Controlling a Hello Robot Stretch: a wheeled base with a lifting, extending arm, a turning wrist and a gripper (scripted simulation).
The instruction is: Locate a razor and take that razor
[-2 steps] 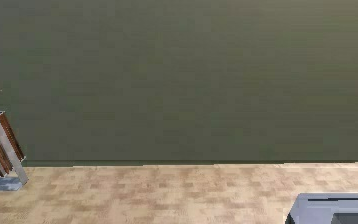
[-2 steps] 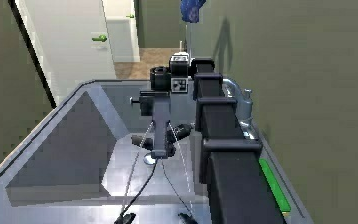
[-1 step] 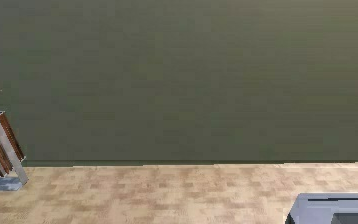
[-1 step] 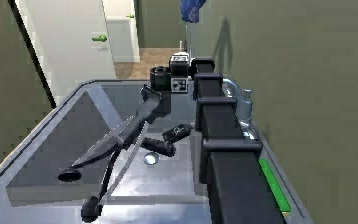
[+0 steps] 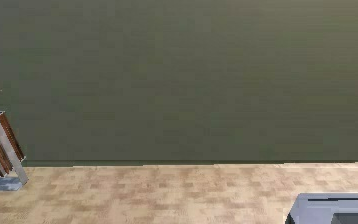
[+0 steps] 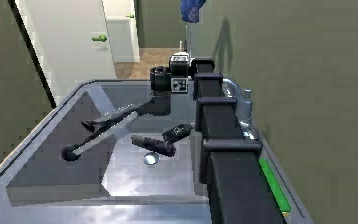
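Two small dark elongated things lie on the bottom of a grey sink basin [image 6: 57, 130] in the arm side view. One [image 6: 153, 145] sits near the drain, the other [image 6: 177, 131] close to the arm; either may be the razor, but their shapes are too small to tell. The dark arm [image 6: 222, 140] rises along the basin's right side. The gripper [image 6: 82, 140] reaches down-left from its dark body [image 6: 159, 82] into the basin, left of both dark things. I cannot tell whether it holds anything.
A chrome faucet [image 6: 243, 100] stands right of the arm. Beyond the sink are a white door [image 6: 117, 30] and a blue thing [image 6: 190, 10] on the wall. The forward view has an olive wall [image 5: 187, 70], wood floor [image 5: 157, 195], a metal rack [image 5: 1, 150] at left and a grey counter corner [image 5: 332, 210].
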